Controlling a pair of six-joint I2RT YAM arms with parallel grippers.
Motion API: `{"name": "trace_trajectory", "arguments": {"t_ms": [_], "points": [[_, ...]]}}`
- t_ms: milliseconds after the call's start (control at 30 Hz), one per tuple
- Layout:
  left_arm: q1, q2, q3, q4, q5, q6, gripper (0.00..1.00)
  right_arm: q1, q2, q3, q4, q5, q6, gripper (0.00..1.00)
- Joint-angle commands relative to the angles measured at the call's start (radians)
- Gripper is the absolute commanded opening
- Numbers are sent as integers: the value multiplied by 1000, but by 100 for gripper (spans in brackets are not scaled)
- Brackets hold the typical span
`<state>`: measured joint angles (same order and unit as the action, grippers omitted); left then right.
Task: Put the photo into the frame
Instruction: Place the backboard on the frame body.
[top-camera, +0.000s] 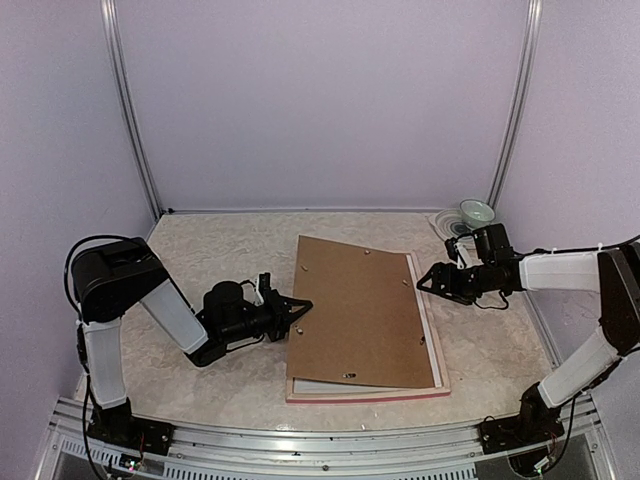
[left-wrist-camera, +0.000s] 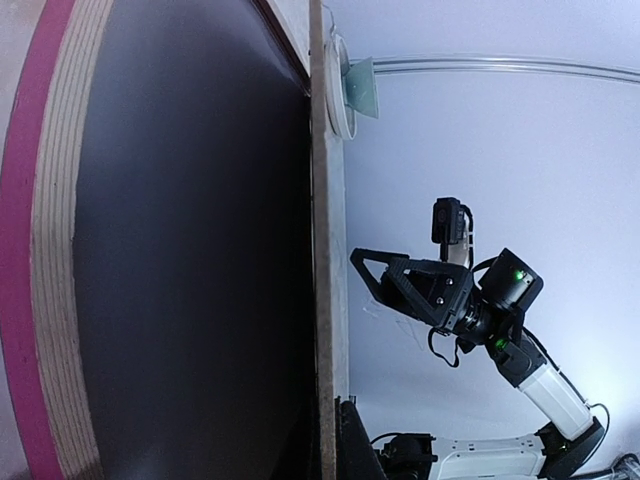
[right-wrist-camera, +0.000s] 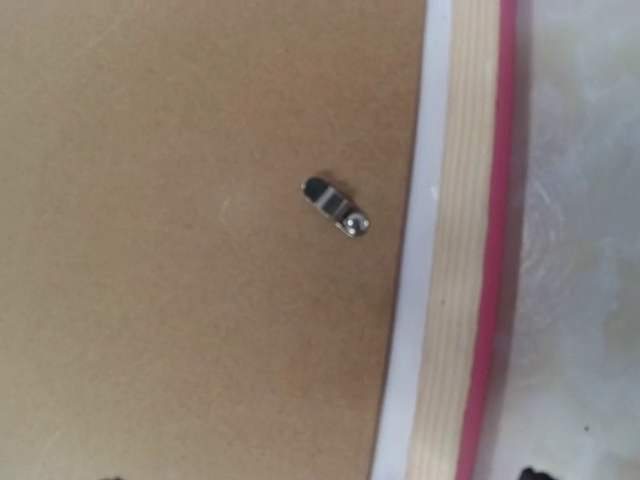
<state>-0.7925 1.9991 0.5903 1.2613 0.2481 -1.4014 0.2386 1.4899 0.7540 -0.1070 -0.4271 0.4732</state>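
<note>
Background: lilac walls, pale desk (top-camera: 200, 250)
Frame (top-camera: 370, 396): face down mid-desk, brown board (top-camera: 360, 310) askew on top
Photo: unseen
Left claw (top-camera: 300, 306): shut, at board's left edge
Right claw (top-camera: 424, 281): wide, just off the right rail

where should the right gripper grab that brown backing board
Probably the thin brown backing board by its right long edge, coming in low from the right with the open right gripper. It is flat, so only edges pinch, and that edge lies inside the pink frame.
</note>
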Motion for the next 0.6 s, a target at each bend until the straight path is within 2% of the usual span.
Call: {"name": "trace_trajectory", "arguments": {"t_ms": [0, 567], "points": [[-5, -17, 26, 30, 16, -8, 0, -15, 17, -13, 25, -13, 13, 85], [-27, -5, 61, -65, 7, 27, 0, -15, 33, -48, 71, -48, 34, 84]]}}
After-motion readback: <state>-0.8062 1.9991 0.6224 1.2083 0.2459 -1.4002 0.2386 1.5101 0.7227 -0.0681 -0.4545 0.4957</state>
